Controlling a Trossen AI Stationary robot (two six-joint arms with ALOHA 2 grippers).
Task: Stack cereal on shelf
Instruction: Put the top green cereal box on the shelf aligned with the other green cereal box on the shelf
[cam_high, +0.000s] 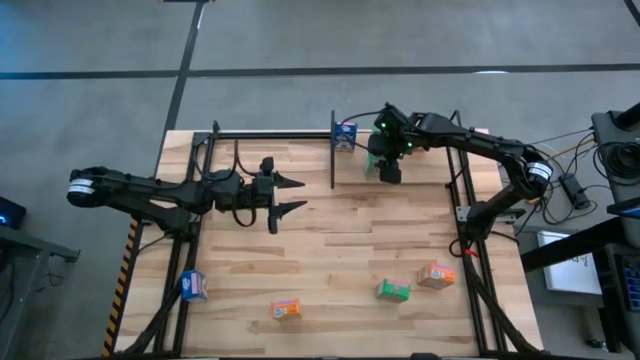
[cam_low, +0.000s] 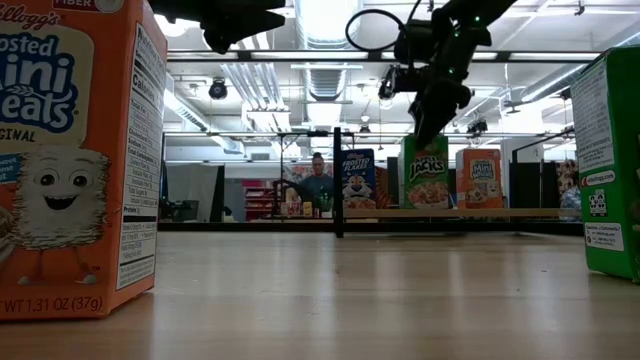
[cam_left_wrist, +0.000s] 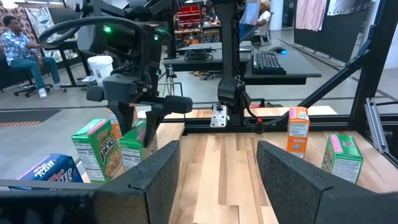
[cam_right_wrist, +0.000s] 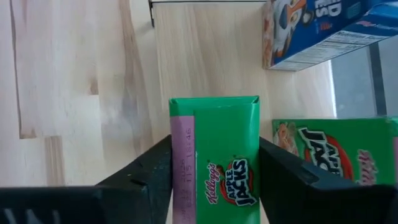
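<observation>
Nearest the front edge of the table, four small cereal boxes wait to be picked: a blue box at the left, an orange Frosted Mini-Wheats box, a green box and another orange box toward the right.

In mid-table the left gripper hangs idle above bare wood, its jaws spread wide and holding nothing, pointing toward the right arm.

At the far edge, the step in hand looks like placing a box. The right gripper is over the shelf, just right of the black upright divider, with its jaws closed on the sides of a green Apple Jacks box. In the right wrist view this held box sits close beside a second Apple Jacks box already on the shelf, with a blue Frosted Flakes box a little beyond. The low view also shows an orange Mini-Wheats box standing further along the row. Whether the held box already rests on the board cannot be told.

The next move probably calls for settling the box squarely without nudging its neighbour, then opening the jaws and lifting straight away before fetching another from the front.
</observation>
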